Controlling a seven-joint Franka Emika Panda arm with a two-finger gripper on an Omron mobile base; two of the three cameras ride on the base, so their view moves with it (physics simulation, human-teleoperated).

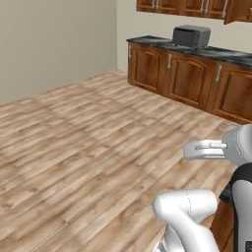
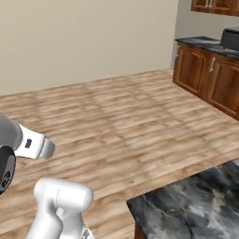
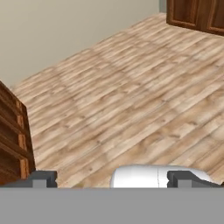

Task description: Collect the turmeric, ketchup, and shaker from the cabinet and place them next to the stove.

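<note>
My gripper (image 3: 113, 178) is open, its two dark fingertips (image 3: 43, 178) far apart with nothing between them, and it points over bare wooden floor. Brown wooden wall cabinets (image 1: 182, 6) with grey bar handles run along the top of the left base view, far from the arm. The door at their right end (image 1: 238, 12) looks ajar. The turmeric, the ketchup, the shaker and the stove are out of view.
Brown base cabinets (image 1: 189, 78) under a dark marble counter stand far ahead, with a grey boxy appliance (image 1: 191, 35) on top. A dark marble counter corner (image 2: 186, 210) lies close on my right. A wooden panel (image 3: 13, 140) is near the hand. Wide plank floor (image 1: 88, 142) lies between.
</note>
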